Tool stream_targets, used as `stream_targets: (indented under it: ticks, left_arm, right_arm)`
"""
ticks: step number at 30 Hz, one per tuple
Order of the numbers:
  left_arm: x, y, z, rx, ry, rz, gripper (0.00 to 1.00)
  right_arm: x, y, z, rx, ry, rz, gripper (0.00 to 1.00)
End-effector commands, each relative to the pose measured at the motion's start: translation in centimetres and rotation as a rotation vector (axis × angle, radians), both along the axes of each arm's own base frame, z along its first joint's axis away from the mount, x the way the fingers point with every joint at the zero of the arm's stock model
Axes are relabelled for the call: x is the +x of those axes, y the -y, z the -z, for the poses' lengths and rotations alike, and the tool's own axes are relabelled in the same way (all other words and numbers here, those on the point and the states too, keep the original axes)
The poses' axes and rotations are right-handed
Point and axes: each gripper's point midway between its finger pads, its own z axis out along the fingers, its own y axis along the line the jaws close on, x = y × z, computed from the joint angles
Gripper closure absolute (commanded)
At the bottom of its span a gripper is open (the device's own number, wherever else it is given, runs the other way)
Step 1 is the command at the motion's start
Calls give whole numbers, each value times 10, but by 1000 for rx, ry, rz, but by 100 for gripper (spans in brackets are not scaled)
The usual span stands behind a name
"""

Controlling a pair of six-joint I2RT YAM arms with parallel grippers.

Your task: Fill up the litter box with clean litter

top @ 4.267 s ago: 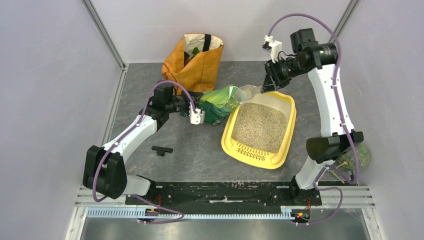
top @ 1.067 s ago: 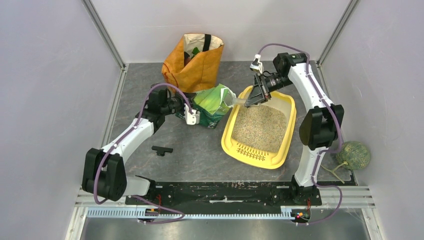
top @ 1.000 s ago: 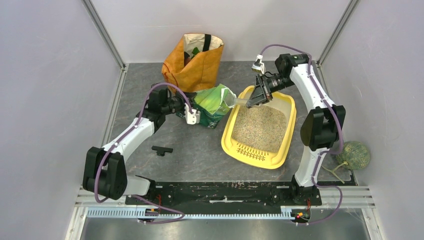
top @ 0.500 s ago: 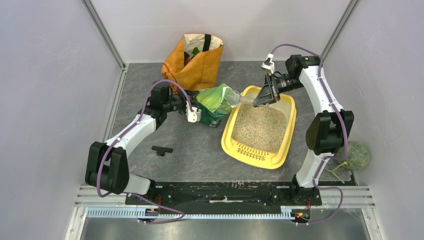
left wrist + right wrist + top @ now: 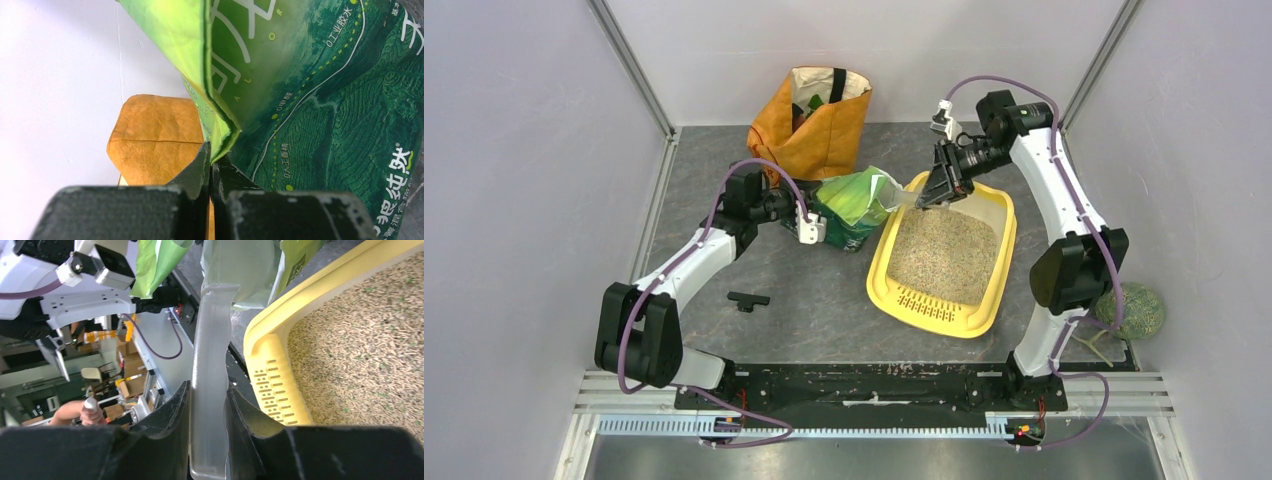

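Note:
The yellow litter box (image 5: 879,278) lies right of centre, its floor covered with beige litter (image 5: 944,255). The green litter bag (image 5: 849,205) stands at its far-left corner, mouth toward the box. My left gripper (image 5: 816,226) is shut on the bag's folded edge, as the left wrist view shows (image 5: 211,155) with the bag (image 5: 325,100) above it. My right gripper (image 5: 934,193) is shut on the handle of a translucent scoop (image 5: 902,200), whose head is at the bag's mouth. The right wrist view shows the handle (image 5: 210,365), the box's slotted lip (image 5: 270,372) and litter (image 5: 360,340).
An orange shopping bag (image 5: 814,120) stands at the back, behind the green bag. A small black part (image 5: 747,300) lies on the table at the left. A green melon (image 5: 1136,310) sits at the right edge, near the right arm's base.
The green bag still leans toward the box. My right gripper, holding the scoop, has come down and shifted slightly left toward the bag's mouth.

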Motion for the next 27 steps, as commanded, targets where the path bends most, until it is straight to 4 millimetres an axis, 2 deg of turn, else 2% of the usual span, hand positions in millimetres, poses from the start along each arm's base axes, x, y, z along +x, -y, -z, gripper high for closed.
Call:
stream_targets:
  ticks: [1, 8, 14, 18, 20, 23, 27]
  left_arm:
    - [3, 3, -79, -57, 255, 28, 98]
    - [-4, 5, -84, -63, 266, 45, 98]
    - [-8, 4, -86, -69, 264, 44, 98]
    - [-9, 3, -86, -71, 261, 38, 98]
    - [-10, 3, -85, -71, 259, 36, 98]
    - [-11, 2, -87, -72, 264, 34, 98]
    - [-12, 2, -87, -73, 264, 32, 98]
  right_arm:
    - [21, 7, -1, -114, 64, 74, 100]
    - [55, 15, 6, -211, 100, 172, 99]
    - [60, 13, 3, -193, 108, 174, 88]
    - [66, 12, 3, -190, 117, 187, 86]
    - [70, 12, 3, -185, 119, 196, 82]
    - [74, 11, 4, -182, 121, 203, 85]
    - [81, 11, 5, -188, 127, 226, 76]
